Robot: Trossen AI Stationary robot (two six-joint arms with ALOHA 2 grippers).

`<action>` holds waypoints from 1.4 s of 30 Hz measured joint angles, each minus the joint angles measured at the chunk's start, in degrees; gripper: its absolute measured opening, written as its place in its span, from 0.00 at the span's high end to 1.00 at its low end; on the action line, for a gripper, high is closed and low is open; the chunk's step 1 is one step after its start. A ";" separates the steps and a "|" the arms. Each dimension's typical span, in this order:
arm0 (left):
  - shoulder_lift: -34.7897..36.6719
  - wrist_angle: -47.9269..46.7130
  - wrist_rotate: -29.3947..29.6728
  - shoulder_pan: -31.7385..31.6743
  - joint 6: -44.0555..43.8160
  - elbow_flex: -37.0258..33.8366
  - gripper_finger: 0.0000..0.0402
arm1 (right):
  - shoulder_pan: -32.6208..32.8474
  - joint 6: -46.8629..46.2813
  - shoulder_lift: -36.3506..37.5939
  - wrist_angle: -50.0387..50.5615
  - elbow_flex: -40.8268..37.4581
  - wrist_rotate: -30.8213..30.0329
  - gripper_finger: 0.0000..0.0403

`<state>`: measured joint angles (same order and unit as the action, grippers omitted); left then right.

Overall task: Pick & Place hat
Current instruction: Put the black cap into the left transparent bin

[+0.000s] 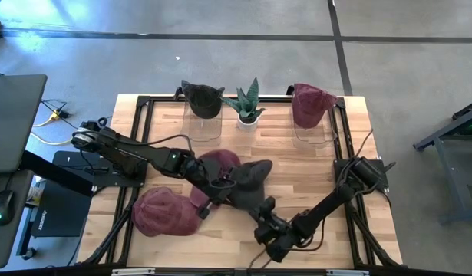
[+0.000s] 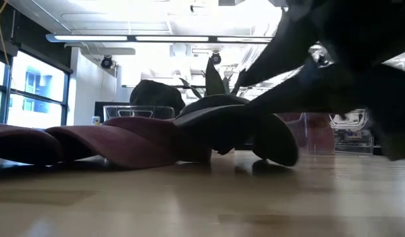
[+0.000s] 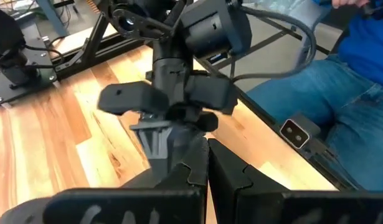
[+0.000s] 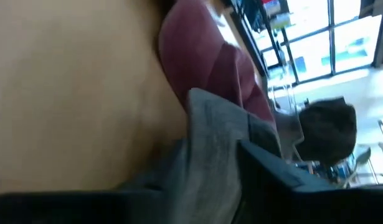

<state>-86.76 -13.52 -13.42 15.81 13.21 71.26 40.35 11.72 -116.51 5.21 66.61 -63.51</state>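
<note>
soft, light dark grey fabric cap (image 1: pixel 247 182); best pinched at brim. left pincer (image 1: pixel 220 193) closed beside it. right pincer (image 1: pixel 264 217) near brim, grip unclear.

The wooden table (image 1: pixel 312 172) stands on a grey concrete floor (image 1: pixel 220 61) crossed by dark lines. To one side of it sits a dark desk (image 1: pixel 13 115) with a mouse (image 1: pixel 1 205) and yellow cables (image 1: pixel 51 115). Seen level across the tabletop, the room has tall windows (image 2: pixel 37 89), long ceiling light strips (image 2: pixel 162 38) and a bright white ceiling. A person in blue jeans (image 3: pixel 316 93) sits beside the table edge.
</note>
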 joint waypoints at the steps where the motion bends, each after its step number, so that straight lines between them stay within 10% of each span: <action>1: 0.00 -0.05 0.54 0.00 -0.14 0.00 1.00 | -0.33 -0.85 0.00 1.07 0.00 -0.04 0.73; 5: 0.00 -1.27 1.72 0.00 -3.30 0.00 1.00 | -0.33 -1.31 0.00 4.09 0.00 -3.24 0.96; 14: 0.00 -3.71 12.30 -0.05 -11.01 -3.03 1.00 | 5.58 8.42 0.00 4.72 0.00 -20.19 0.99; 21: -0.04 7.74 13.06 -0.88 -17.57 -12.62 1.00 | 7.51 9.40 0.00 4.23 0.00 -21.35 1.00; 31: -0.07 12.16 21.70 -0.66 -22.95 -14.80 1.00 | 2.17 -4.03 4.01 8.71 0.73 -6.52 0.99; 37: -0.57 11.07 22.17 0.93 -24.08 -14.88 1.00 | -8.80 -27.07 20.57 28.17 -1.24 17.98 0.98; 42: -0.57 11.01 22.15 4.34 -23.17 -14.86 1.00 | -26.04 -27.98 33.01 25.86 -8.94 44.05 0.85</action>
<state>-87.33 -2.51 8.74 20.16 -9.96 56.40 14.30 -16.26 -83.50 31.07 57.66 -19.45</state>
